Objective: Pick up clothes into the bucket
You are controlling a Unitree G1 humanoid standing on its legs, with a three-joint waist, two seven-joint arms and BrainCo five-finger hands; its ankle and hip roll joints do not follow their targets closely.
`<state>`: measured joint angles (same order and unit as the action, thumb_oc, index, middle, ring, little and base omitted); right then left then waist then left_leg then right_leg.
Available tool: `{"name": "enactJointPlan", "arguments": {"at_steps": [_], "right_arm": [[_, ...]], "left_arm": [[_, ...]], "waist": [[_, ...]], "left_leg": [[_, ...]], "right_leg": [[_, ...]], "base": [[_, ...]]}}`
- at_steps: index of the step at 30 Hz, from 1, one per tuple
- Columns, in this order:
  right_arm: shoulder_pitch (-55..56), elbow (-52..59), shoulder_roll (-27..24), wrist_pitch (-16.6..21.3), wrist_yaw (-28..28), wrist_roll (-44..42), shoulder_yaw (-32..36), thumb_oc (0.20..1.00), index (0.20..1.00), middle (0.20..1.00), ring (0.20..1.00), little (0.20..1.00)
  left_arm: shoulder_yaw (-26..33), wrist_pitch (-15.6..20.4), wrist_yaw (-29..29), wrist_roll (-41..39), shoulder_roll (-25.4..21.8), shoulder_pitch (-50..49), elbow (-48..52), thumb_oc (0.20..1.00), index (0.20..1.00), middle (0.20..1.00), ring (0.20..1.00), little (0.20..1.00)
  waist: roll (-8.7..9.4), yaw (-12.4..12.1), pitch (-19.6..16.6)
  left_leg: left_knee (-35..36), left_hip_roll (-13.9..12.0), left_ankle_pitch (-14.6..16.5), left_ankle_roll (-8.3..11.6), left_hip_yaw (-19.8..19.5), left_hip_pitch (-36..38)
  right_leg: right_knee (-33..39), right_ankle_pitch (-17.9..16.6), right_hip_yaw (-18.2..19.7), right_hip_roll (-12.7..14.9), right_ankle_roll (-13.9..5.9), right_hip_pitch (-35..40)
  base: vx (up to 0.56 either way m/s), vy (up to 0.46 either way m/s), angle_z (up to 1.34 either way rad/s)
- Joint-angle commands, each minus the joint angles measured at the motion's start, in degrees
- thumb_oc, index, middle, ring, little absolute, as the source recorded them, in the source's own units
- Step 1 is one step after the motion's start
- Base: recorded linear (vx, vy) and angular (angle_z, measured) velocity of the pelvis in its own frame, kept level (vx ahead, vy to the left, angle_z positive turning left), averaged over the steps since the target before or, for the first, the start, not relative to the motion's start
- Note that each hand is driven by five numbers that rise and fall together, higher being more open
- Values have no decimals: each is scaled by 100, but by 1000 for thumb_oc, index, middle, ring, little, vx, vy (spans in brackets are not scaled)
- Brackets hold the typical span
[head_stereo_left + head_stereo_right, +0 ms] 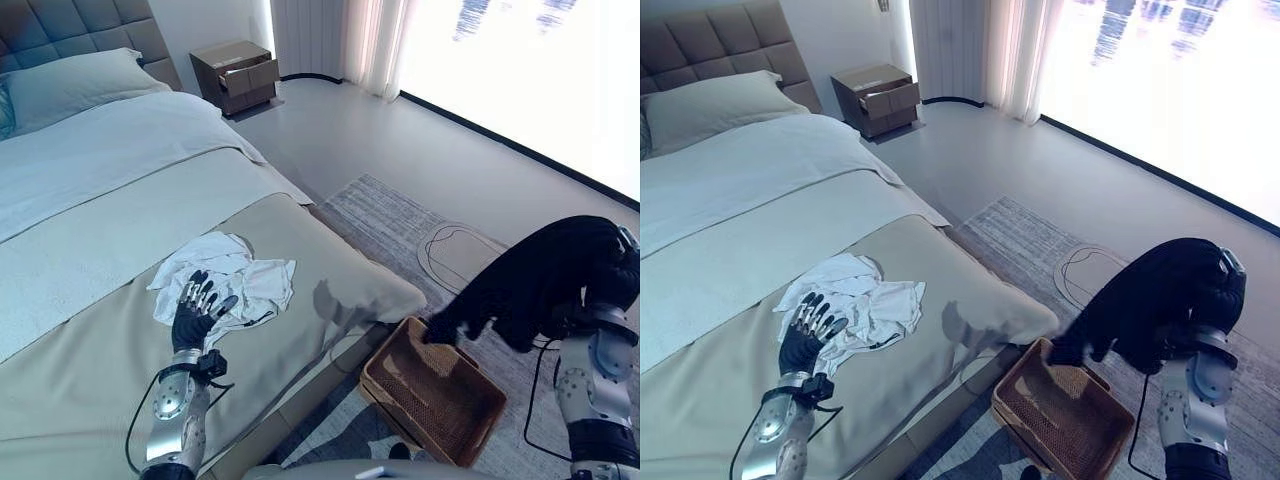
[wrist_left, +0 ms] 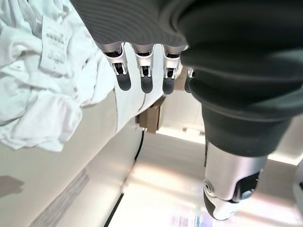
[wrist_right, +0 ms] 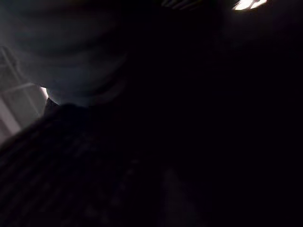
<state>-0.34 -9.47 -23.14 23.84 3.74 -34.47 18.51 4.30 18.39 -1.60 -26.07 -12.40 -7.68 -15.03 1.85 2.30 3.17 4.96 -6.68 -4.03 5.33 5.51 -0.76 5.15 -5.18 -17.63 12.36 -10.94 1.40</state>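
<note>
Cloth: crumpled white cotton garment (image 1: 232,277) on the bed (image 1: 90,340), soft, light; bunch its middle. Left hand (image 1: 195,312), fingers straight, at its seven o'clock. Black garment (image 1: 540,280) drapes the right arm over the brown woven basket (image 1: 432,400); that hand's state I cannot tell.

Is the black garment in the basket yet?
Not yet: the black garment hangs draped over the right arm, its lower end just above the brown basket, which looks empty.
</note>
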Motion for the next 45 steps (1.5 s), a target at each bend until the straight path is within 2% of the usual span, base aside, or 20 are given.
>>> {"name": "enactJointPlan", "arguments": {"at_steps": [1,6,7,17,25,35,39,45], "right_arm": [[-307,451,-48,370,-84,61,167,200,200,200,200,200],[-91,89,92,272,-78,246,39,200,200,200,200,200],[-46,-487,200,270,-15,227,-123,200,200,200,200,200],[-49,-2060,416,125,117,292,-519,200,200,200,200,200],[-274,-2843,374,181,287,-59,-324,200,200,200,200,200],[-435,-3287,170,160,459,-27,-196,200,200,200,200,200],[-567,-3350,130,127,450,32,-331,200,200,200,200,200],[-1291,-3257,18,108,671,163,-798,200,200,200,200,200]], "left_arm": [[337,493,-144,62,-229,305,102,1000,1000,1000,1000,1000],[421,564,-216,235,-245,290,157,1000,1000,1000,1000,1000],[378,601,-249,280,-253,306,127,1000,1000,1000,1000,1000],[387,710,-339,335,-272,338,165,1000,1000,1000,1000,1000],[378,775,-347,273,-332,298,275,1000,1000,1000,1000,1000],[290,775,-273,223,-356,298,447,1000,1000,1000,1000,1000],[241,807,-244,144,-366,362,569,1000,1000,1000,1000,1000],[-20,980,-327,-121,-483,663,1022,1000,1000,1000,1000,1000]], "waist": [[296,5,9],[304,11,40],[303,5,60],[281,-21,161],[230,-36,353],[184,-5,554],[174,-6,708],[69,-38,1357]], "left_leg": [[-370,81,461,-86,13,-7],[-393,92,467,-92,17,-25],[-404,95,473,-102,17,-37],[-469,121,482,-116,-5,-125],[-615,200,529,-150,-56,-299],[-723,269,581,-192,-60,-468],[-847,290,594,-202,-69,-625],[-1449,279,611,-259,-162,-1495]], "right_leg": [[-235,-115,207,34,-28,-236],[-241,-118,204,42,-27,-251],[-244,-126,199,50,-29,-256],[-272,-136,186,87,-41,-321],[-376,-111,162,169,-53,-402],[-519,-98,183,257,-70,-580],[-602,-90,204,283,-66,-708],[-1216,-41,346,433,9,-1602]], "base": [[0,0,0],[0,0,0],[0,0,0],[0,0,0],[0,0,0],[-4,2,0],[-65,4,2],[-168,21,3]]}}
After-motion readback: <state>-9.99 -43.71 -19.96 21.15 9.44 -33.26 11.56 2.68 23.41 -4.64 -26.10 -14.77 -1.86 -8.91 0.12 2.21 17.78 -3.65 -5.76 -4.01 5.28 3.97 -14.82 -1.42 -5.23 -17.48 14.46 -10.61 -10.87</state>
